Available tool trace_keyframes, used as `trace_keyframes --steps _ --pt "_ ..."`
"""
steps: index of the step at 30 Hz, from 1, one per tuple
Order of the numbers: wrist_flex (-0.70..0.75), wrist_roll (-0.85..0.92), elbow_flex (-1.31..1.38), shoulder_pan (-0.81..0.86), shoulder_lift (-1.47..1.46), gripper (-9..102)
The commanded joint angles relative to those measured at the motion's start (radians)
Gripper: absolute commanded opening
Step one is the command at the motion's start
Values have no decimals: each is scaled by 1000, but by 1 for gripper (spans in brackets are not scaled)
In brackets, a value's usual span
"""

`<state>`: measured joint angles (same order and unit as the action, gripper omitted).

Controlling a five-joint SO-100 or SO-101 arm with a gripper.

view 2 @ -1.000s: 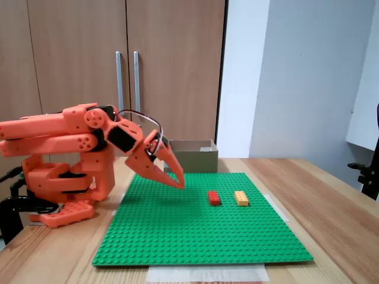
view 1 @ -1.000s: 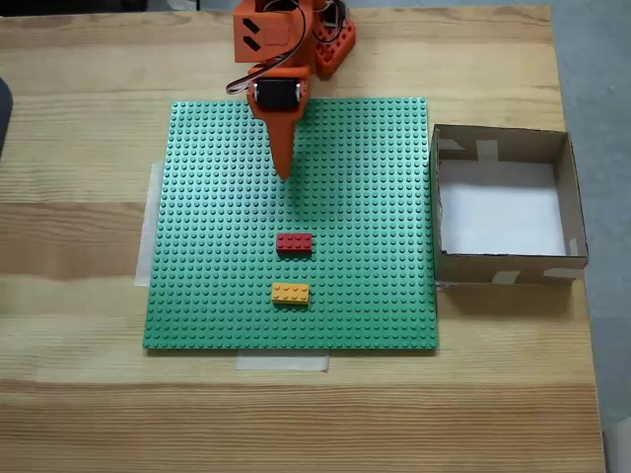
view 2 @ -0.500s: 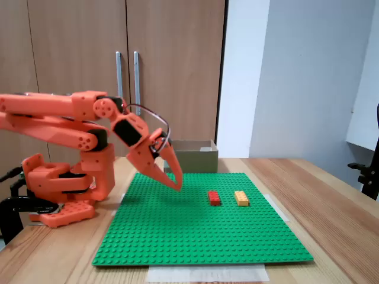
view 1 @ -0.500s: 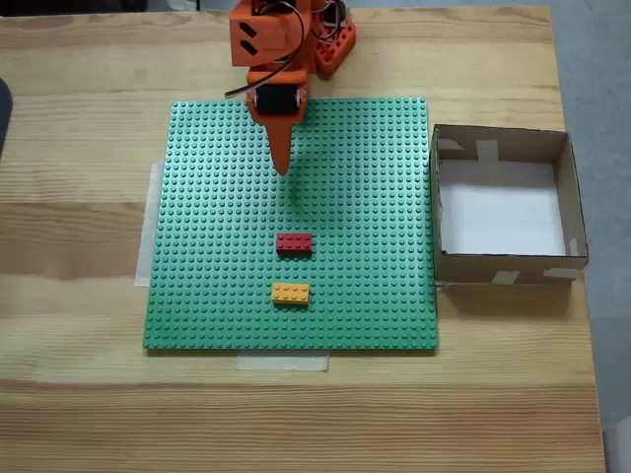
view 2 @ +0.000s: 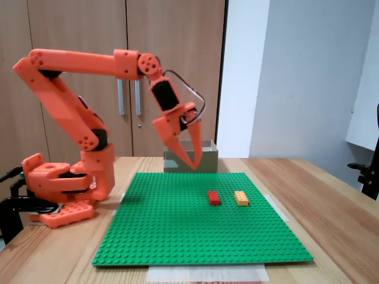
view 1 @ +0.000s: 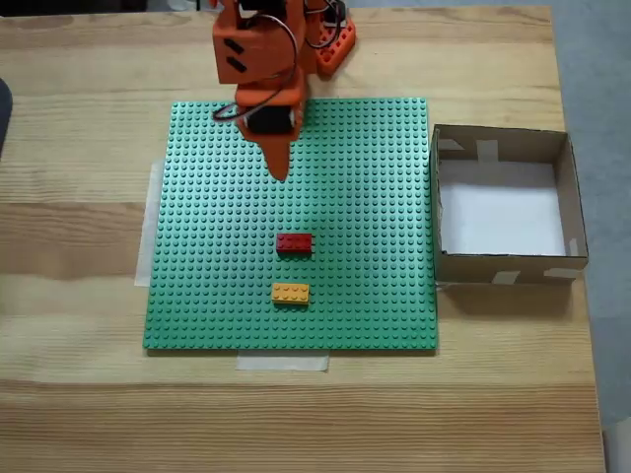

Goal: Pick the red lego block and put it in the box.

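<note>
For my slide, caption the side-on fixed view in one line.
Orange arm raised, gripper shut above green baseplate; red lego block awaits pickup.

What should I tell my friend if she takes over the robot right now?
Tool: lifted above the far part of the green mat, pointing down, shut, holding nothing.
Red brick: sitting on the green mat, near the middle, not picked up yet.
Yellow brick: next to the red one in the view from above, on the side away from the arm. Leave it alone.
Box: on the table beside the mat's right edge in that view, nothing inside.
Done: nothing yet.
Left: open the tool, lower over the red brick, grab it, carry it to the box, drop it in.
</note>
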<state>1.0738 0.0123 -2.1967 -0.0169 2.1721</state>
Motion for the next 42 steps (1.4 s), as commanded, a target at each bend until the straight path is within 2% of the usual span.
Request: trace_keyframes --steps 1,15,30,42 --pt "40 0 123 -9 -64 2" --pt "166 -14 374 2 -330 27" --pt "273 -31 554 -35 -581 25" --pt "247 -49 566 -31 -721 24"
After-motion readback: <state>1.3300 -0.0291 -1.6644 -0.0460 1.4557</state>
